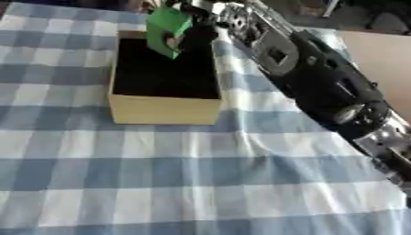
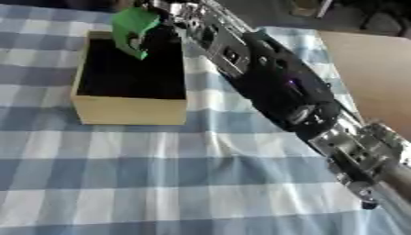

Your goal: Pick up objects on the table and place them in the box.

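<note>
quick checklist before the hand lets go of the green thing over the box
1. Green blocky plastic object held by the right hand: ok, though the fingers are too blurred to read.
2. Object over the opening of the tan open-top box: ok, it hangs above the far part of the dark interior.
3. Object lower than the box rim: cannot tell.
4. Box upright on the blue and white checked tablecloth: ok.
5. Box interior free for the drop: cannot tell, too dark.
6. Left hand out of the way: ok, not in view.
</note>
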